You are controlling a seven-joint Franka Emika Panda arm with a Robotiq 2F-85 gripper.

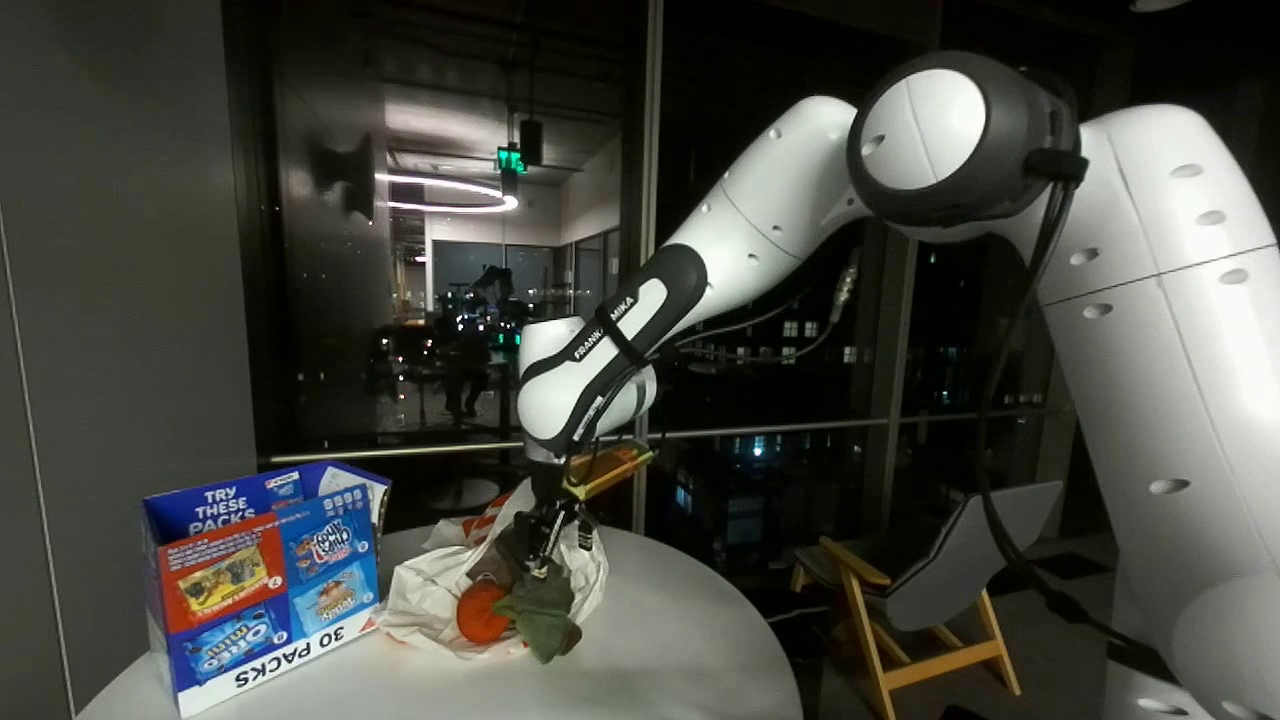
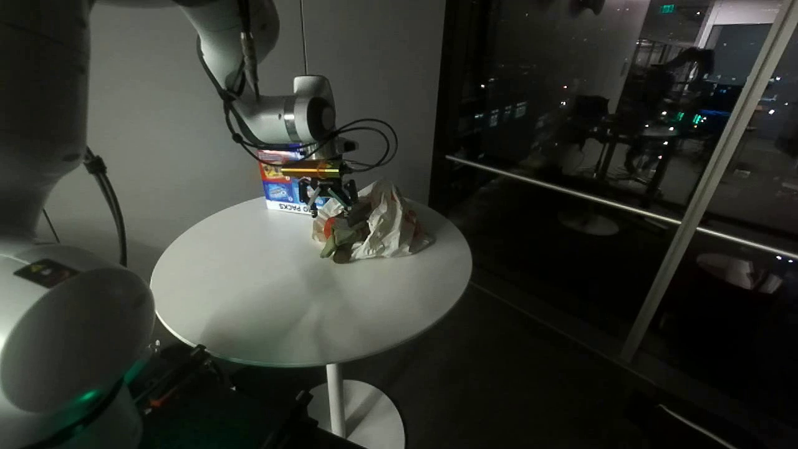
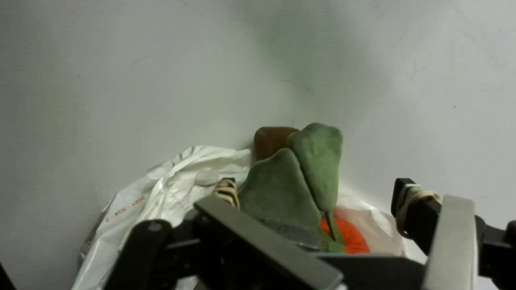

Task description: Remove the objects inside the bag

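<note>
Bag point(image 2: 389, 229) slumps on the table point(image 2: 249, 274) — its emptying looks barely advanced. Green leaves point(image 3: 278, 189), a red-orange round object point(image 1: 481, 613) and a brown piece point(image 3: 269, 141) show at the bag's mouth; the leaves and brown piece poke past the white plastic over the table, yet none of the three lies well apart from it. Whether they are separate items or parts of one, I cannot tell. What is left, I judge, is to lift these clear and fetch whatever sits deeper, which the plastic hides. The pincer point(image 3: 315, 188) hangs low at the bag's mouth, fingers spread wide and nothing held between them. In the wrist view the leaves and part of the red-orange object show in the gap — the leaves close to one fingertip, well apart from the other. Contact there is unclear.
</note>
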